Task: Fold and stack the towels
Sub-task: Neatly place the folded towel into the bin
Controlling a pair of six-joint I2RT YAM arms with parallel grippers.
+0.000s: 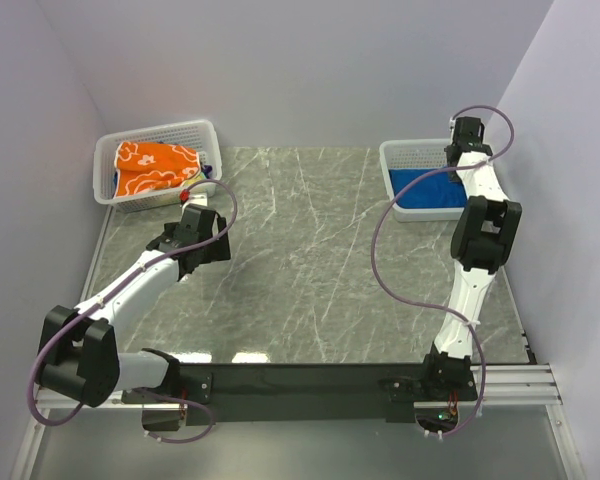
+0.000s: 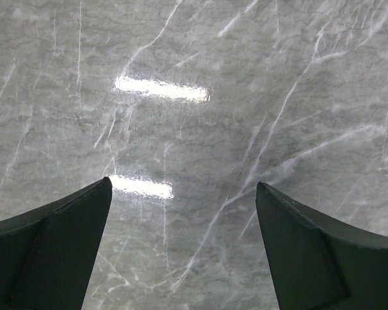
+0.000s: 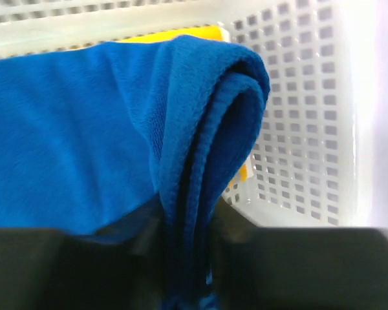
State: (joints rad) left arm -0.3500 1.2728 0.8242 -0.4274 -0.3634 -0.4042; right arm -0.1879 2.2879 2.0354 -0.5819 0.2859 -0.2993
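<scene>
right gripper (image 3: 187, 284) straddled the folded edge of the blue towel (image 3: 77, 135), an edge that ran straight away from the jaws; whether they pinched it or only flanked it could not be told. it lay on a yellow towel (image 3: 174, 33) in the far right basket (image 3: 297, 129), so the right arm was nearer. left gripper (image 2: 184, 245), jaws wide apart, hung over bare table (image 2: 246, 97), well apart.
</scene>
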